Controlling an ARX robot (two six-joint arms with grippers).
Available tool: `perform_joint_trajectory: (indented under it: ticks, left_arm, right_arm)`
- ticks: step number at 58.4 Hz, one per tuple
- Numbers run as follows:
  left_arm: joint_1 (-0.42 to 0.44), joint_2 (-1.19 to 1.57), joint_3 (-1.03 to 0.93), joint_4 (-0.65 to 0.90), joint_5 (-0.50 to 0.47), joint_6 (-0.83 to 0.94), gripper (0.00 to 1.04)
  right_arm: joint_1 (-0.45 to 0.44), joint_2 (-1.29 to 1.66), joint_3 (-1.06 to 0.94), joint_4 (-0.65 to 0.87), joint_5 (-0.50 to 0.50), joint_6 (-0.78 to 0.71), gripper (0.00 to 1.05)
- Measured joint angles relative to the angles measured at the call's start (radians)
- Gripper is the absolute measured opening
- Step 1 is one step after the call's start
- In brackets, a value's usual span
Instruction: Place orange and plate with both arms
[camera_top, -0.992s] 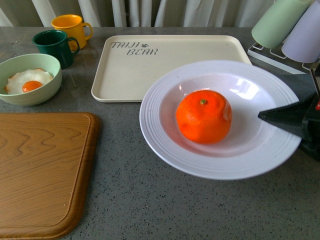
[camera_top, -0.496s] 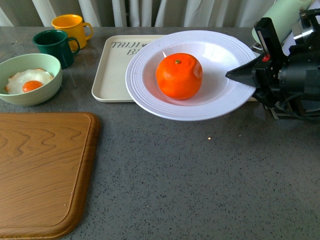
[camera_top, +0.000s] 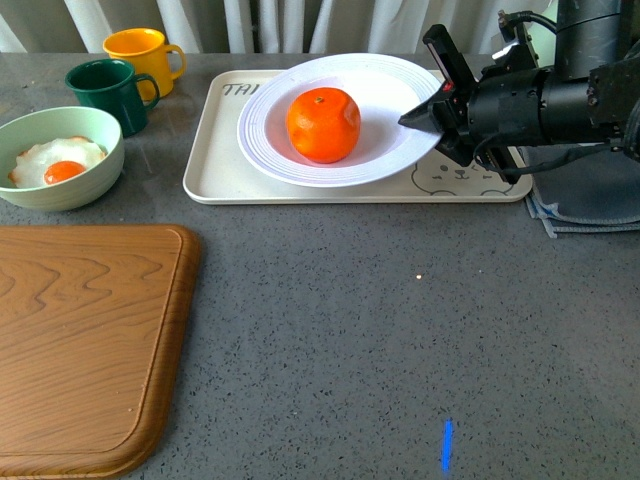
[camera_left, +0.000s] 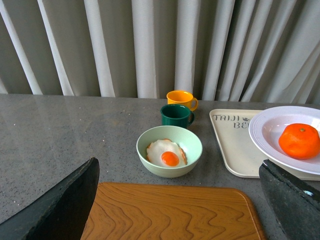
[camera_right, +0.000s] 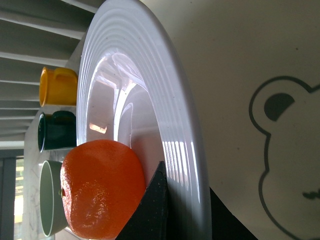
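The white ridged plate (camera_top: 270, 125) is held over the cream bear tray (camera_top: 220, 160), with the orange (camera_top: 323, 124) lying in its well. My right gripper (camera_top: 420, 115) is shut on the plate's right rim. In the right wrist view the rim (camera_right: 170, 120) runs between the black fingers (camera_right: 152, 207), and the orange (camera_right: 97, 187) lies against the inner one. In the left wrist view the plate (camera_left: 265, 135) and orange (camera_left: 299, 141) show at the far right. My left gripper (camera_left: 180, 200) is open and empty above the wooden board (camera_left: 170, 212).
A pale green bowl (camera_top: 60, 185) with a fried egg stands at the left, with a dark green mug (camera_top: 110, 92) and a yellow mug (camera_top: 143, 55) behind it. The wooden board (camera_top: 85, 345) fills the front left. A grey mat (camera_top: 590, 195) lies at the right.
My right gripper has carried the plate with the orange down, back and to the left, from over the table to over the bear tray.
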Motion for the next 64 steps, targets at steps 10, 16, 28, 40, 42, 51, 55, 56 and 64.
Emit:
perform_joint_trajectory:
  ticks: [10,16,28,40,42,51,55,56,64]
  left_arm:
    - [0.0,0.0,0.0,0.0,0.0,0.0,0.96]
    - [0.0,0.0,0.0,0.0,0.0,0.0,0.96]
    - [0.0,0.0,0.0,0.0,0.0,0.0,0.96]
    - [0.0,0.0,0.0,0.0,0.0,0.0,0.96]
    - [0.0,0.0,0.0,0.0,0.0,0.0,0.96]
    - [0.0,0.0,0.0,0.0,0.0,0.0,0.96]
    - [0.0,0.0,0.0,0.0,0.0,0.0,0.96]
    - [0.0,0.0,0.0,0.0,0.0,0.0,0.96]
    - [0.0,0.0,0.0,0.0,0.0,0.0,0.96]
  right_arm:
    - [0.007,0.047,0.091,-0.048,-0.002,-0.018,0.03]
    - [0.009,0.072,0.138,-0.08,-0.002,-0.035,0.03]
    - [0.009,0.105,0.171,-0.119,0.0,-0.071,0.03]
    - [0.009,0.106,0.174,-0.127,0.0,-0.099,0.19]
    - [0.009,0.106,0.172,-0.128,0.0,-0.103,0.24]
    - [0.009,0.1,0.149,-0.128,0.009,-0.13,0.47]
    - [0.009,0.091,0.138,-0.139,0.018,-0.151,0.57]
    - [0.009,0.089,0.137,-0.14,0.018,-0.152,0.59]
    - [0.008,0.051,0.119,-0.149,0.031,-0.182,0.8]
